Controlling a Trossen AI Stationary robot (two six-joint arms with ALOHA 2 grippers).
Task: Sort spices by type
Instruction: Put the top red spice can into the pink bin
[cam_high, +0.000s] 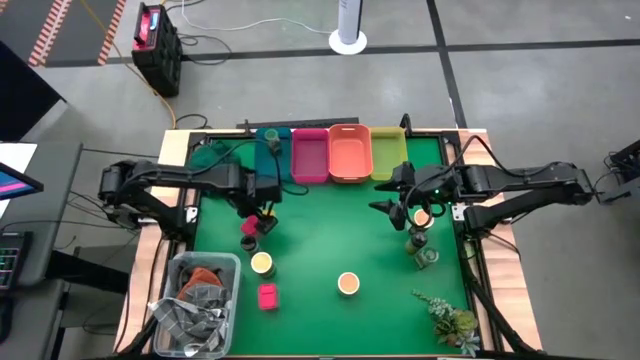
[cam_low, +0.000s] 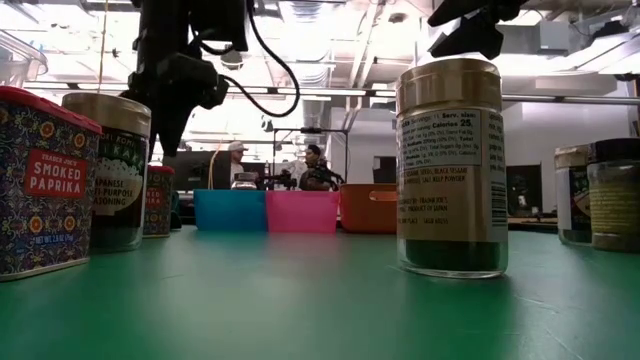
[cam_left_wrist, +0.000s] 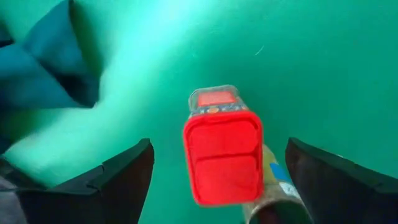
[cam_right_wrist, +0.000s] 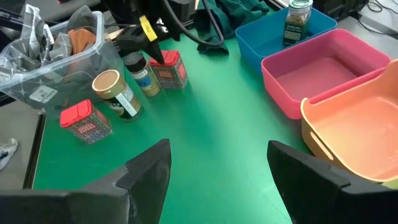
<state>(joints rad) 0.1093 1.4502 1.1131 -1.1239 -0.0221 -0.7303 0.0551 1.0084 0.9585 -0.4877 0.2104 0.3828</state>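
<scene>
**Left arm poised over a red-lidded tin; pick not yet made**

- Left gripper (cam_left_wrist: 214, 180): fingers spread wide, holding nothing, hanging directly above a red-lidded spice tin (cam_left_wrist: 222, 149), which stands on the green table (cam_left_wrist: 323, 74) between the two fingers. A dark-lidded jar (cam_right_wrist: 138, 73) stands just beside the tin.
- Step, as judged: reaching for the tin. Next: descend squarely, close on its sides without knocking the jar.
- Right gripper (cam_right_wrist: 214, 165): open, empty, waiting over the right side of the table.

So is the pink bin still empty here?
Yes, the right wrist view shows the pink bin with a bare floor, while a spice jar stands in the blue bin.
</scene>
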